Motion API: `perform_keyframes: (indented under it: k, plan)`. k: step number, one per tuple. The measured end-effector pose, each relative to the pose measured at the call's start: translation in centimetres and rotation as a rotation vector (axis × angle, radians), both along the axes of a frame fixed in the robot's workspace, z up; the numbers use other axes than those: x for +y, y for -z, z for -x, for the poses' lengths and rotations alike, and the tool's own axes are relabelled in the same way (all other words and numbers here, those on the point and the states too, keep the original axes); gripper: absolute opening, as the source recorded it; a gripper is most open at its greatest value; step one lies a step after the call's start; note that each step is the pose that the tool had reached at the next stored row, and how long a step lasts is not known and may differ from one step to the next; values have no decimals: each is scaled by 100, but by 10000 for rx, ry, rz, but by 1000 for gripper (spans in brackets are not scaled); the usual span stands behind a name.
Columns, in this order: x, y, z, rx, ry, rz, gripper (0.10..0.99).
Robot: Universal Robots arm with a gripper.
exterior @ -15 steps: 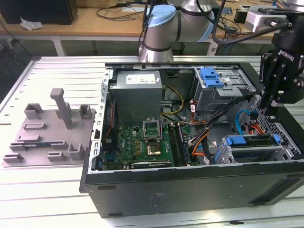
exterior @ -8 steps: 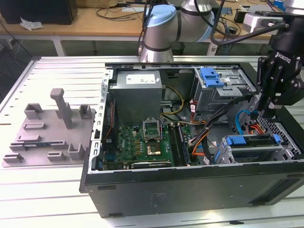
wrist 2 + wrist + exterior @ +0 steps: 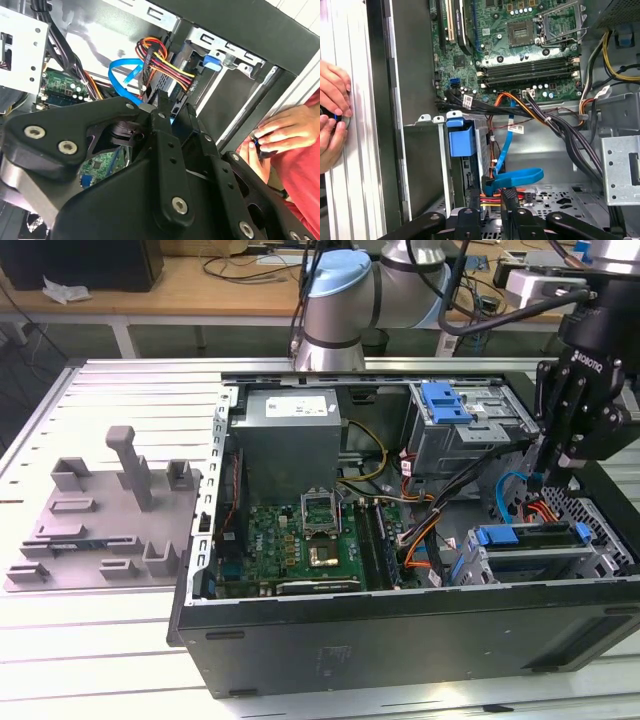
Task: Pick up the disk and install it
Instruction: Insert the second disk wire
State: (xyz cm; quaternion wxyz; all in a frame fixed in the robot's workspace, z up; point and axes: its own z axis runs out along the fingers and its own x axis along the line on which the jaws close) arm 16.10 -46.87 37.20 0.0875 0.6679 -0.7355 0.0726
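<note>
The black claw (image 3: 548, 478) hangs over the open black computer case (image 3: 400, 635), near the end at the exterior view's right. Its two fingers stand narrow, with a slim gap between them and nothing in it. In both wrist views red and yellow wires and a flat blue ribbon cable (image 3: 515, 177) show through that gap.

The disk (image 3: 535, 536) sits in the grey metal drive cage (image 3: 560, 558) at the case's front corner. It stands on edge, and the blue plastic end of its carrier (image 3: 497, 535) points toward the green motherboard (image 3: 300, 535). In the first wrist view the same blue end (image 3: 461, 137) stands at the cage mouth, close to the claw (image 3: 490, 202) but not touching it. The second wrist view shows it (image 3: 212, 60) past the fingertips (image 3: 162, 102), with the wire bundle in between. So the disk lies just below and a little in front of the claw, clear of both fingers — near, yet apart.

On the slatted metal table (image 3: 100, 640), well apart toward the exterior view's left, rests a grey plastic fixture plate (image 3: 110, 510) with upright posts. A person's hands (image 3: 332, 112) are held together just outside the case wall — a red sleeve shows beside them in the second wrist view.
</note>
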Motion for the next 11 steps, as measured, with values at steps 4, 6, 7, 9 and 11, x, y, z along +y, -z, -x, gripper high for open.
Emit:
perform_keyframes:
  k: [4, 6, 7, 9, 11]
  plan:
    - [15, 29, 1, 202, 0, 151, 302]
    - [19, 38, 3, 277, 1, 230, 302]
    - [20, 41, 3, 308, 2, 291, 302]
    - [35, 47, 7, 325, 5, 454, 302]
    - [59, 54, 12, 325, 5, 570, 302]
